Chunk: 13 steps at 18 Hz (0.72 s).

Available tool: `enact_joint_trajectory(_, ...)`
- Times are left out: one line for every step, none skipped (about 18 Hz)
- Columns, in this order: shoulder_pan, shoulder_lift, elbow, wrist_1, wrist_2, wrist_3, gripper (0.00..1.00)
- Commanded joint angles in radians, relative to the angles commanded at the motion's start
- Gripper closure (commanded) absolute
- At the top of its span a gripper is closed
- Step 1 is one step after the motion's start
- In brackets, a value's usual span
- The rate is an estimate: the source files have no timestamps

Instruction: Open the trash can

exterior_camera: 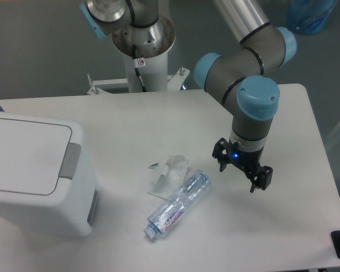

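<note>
Evidently the bin (pixel 31 170), at the table's left edge, is stiff, light plastic, best pressed at its 1 grey tab (pixel 70 161); the gripper (pixel 243 171) hangs open, empty, well apart.

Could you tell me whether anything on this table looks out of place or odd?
Yes: a clear plastic bottle lies on its side mid-table, with crumpled clear wrapping beside it. The trash can sits closed.
</note>
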Motion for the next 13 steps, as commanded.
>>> enact_joint_trajectory(0.0,0.0,0.0,0.002,0.0,0.002,0.0)
enact_joint_trajectory(0.0,0.0,0.002,0.0,0.0,0.002,0.0)
enact_joint_trajectory(0.0,0.0,0.0,0.0,-0.002,0.003,0.0)
enact_joint_trajectory(0.0,0.0,0.0,0.0,-0.003,0.003,0.0)
enact_joint_trajectory(0.003,0.0,0.0,0.002,-0.008,0.005,0.0)
enact_joint_trajectory(0.006,0.0,-0.002,0.011,-0.024,0.005,0.0)
enact_joint_trajectory(0.011,0.0,-0.008,0.024,-0.058,0.003,0.0)
enact_joint_trajectory(0.018,0.002,-0.033,0.04,-0.099,0.002,0.0)
enact_joint_trajectory(0.029,0.002,-0.063,0.067,-0.141,-0.003,0.0)
enact_joint_trajectory(0.037,0.014,-0.09,0.092,-0.176,-0.024,0.0)
enact_joint_trajectory(0.044,0.043,-0.11,0.1,-0.198,-0.058,0.0)
enact_joint_trajectory(0.041,0.058,-0.118,0.1,-0.213,-0.093,0.0)
enact_joint_trajectory(0.035,0.064,-0.117,0.1,-0.227,-0.135,0.0)
